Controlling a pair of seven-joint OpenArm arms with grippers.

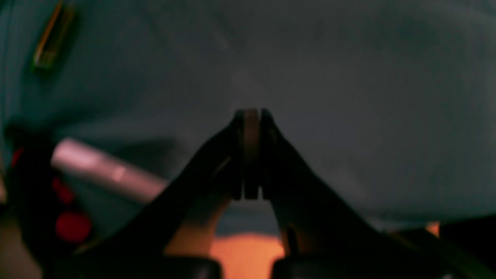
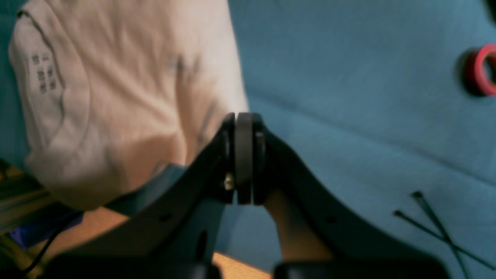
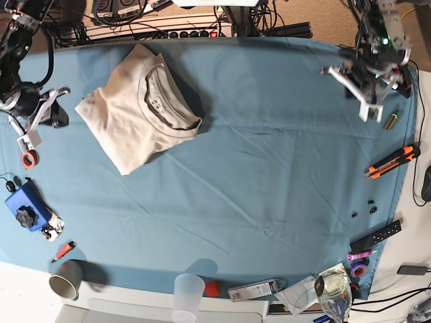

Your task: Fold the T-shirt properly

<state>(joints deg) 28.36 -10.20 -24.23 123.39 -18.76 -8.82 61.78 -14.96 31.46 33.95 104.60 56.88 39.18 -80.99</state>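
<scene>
T-shirt [image 3: 138,111]: beige, folded into a compact rectangle on the blue table cloth [image 3: 269,155], ribbed crew neck facing up on top. It lies between the two claws, near the right one and well apart from the left one.
Collar label: a small patch inside the neck in the base view, too small to read.
Printed marks: in the right wrist view the shirt [image 2: 116,89] shows two short columns of dark marks near its upper left edge; blurred, not legible.
Right gripper [image 3: 30,131]: clenched, pads pressed together with nothing between them, raised over the cloth's edge just beside the folded shirt. In its own view [image 2: 244,155] the shirt is up and to the left of the pads, not touching them.
Red tape roll [image 3: 28,159]: on the cloth just below the right claw in the base view.
Left gripper [image 3: 363,91]: clenched on nothing, at the opposite end of the cloth. Its own view [image 1: 251,155] is dark and blurred; the pads meet over plain cloth.
Orange utility knife [image 3: 392,161]: on the cloth near the left claw, below it in the base view; no writing legible.
Black cable ties [image 2: 438,228]: crossed on the cloth, lower right of the right claw's pads.
</scene>
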